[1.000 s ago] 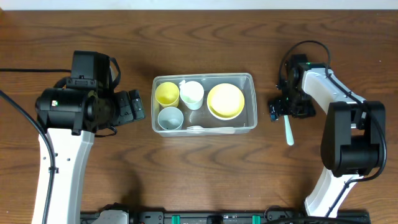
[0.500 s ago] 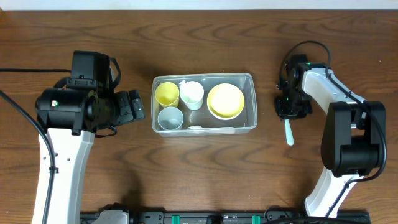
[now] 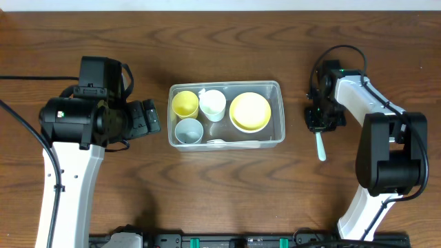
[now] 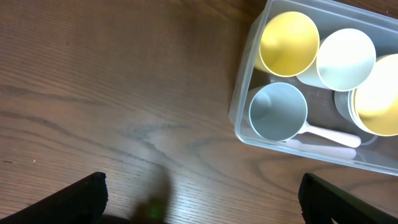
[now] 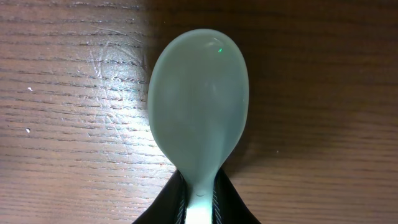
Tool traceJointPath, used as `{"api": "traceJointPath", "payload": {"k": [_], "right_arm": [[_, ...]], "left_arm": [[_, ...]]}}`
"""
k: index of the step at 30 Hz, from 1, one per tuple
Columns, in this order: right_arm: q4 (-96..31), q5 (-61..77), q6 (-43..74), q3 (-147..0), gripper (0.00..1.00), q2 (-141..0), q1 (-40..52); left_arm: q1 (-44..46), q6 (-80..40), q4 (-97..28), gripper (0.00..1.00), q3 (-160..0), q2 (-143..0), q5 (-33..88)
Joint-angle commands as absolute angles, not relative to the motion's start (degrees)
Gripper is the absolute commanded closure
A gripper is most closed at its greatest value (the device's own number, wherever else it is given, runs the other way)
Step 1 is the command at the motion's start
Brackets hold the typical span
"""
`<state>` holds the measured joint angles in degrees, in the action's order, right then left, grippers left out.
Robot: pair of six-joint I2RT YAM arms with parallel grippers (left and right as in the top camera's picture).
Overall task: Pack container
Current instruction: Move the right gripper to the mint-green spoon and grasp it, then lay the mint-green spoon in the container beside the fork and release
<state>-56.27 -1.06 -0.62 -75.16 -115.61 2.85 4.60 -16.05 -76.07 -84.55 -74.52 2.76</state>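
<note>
Currently my right gripper (image 3: 318, 125) pinches the pale green spoon (image 5: 199, 102) at its neck, on the desk (image 3: 227, 200) right of the central clear container (image 3: 280, 110); my left gripper (image 3: 151, 117) stands wide, left of it.

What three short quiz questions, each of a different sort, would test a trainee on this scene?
1. True or false: the pale green plastic spoon lies inside the clear rectangular plastic container.
2. The right hand is: A) open above the container; B) closed on the spoon's handle; C) holding a cup.
3. How many round plastic cups stand in the container?

Key: 1. False, it is outside, on the wooden table. 2. B. 3. Three: yellow cup, white cup, grey-blue cup.
</note>
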Motion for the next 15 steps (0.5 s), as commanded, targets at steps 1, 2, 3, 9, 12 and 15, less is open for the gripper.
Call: {"api": "traceJointPath", "payload": {"k": [1, 2, 3, 9, 12, 15], "right_arm": [[-55.66, 1.10, -0.86, -73.06, 0.95, -117.45, 3.07], [-55.70, 1.13, -0.86, -73.06, 0.94, -117.45, 3.07], [-55.72, 1.32, -0.89, -73.06, 0.94, -117.43, 3.07], [-56.84, 2.04, -0.64, -74.52, 0.99, -114.74, 3.07], [-58.02, 4.75, -0.69, -77.38, 0.99, -110.19, 3.07], [-58.78, 8.73, -1.63, -81.30, 0.98, -103.48, 3.68]], "left_arm": [[4.40, -15.09, -76.29, 0.02, -84.42, -74.48, 2.11], [4.40, -15.11, -76.27, 0.02, -84.42, -74.48, 2.11], [4.40, -15.11, -76.29, 0.02, -84.42, -74.48, 2.11], [4.40, -15.09, -76.27, 0.02, -84.42, -74.48, 2.11], [4.40, -15.09, -76.29, 0.02, -84.42, -74.48, 2.11], [4.40, -15.09, -76.29, 0.02, -84.42, -74.48, 2.11]]}}
